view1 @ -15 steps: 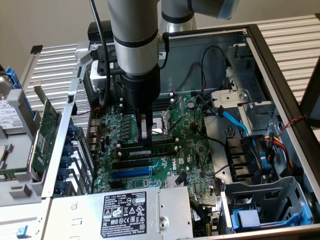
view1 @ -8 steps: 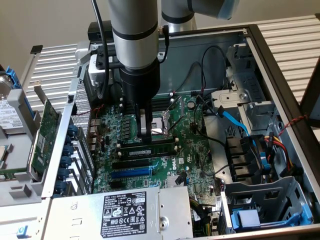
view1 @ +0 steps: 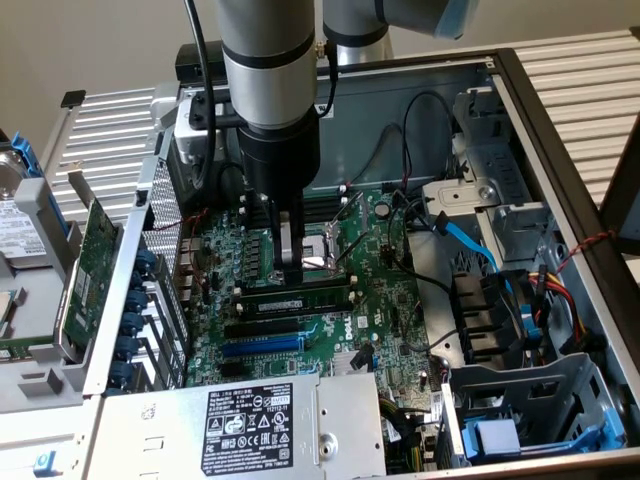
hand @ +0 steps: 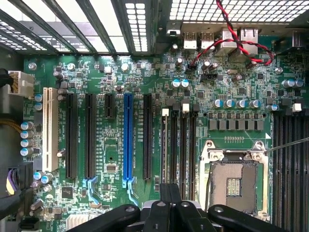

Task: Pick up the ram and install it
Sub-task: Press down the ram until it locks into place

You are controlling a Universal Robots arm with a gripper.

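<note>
We see the gripper (view1: 291,268) lowered into the open computer case (view1: 560,130), near the middle of the exterior frame, its jaws clenched together with nothing visibly between them. It stands right over the ram (view1: 297,298), a long narrow stick lying in a slot on the motherboard (view1: 380,310) just below the gripper, beside the processor socket (view1: 325,252). In the wrist view the gripper (hand: 170,203) sits at the bottom centre, above the black memory slots (hand: 178,145) and next to the blue slot (hand: 127,140).
</note>
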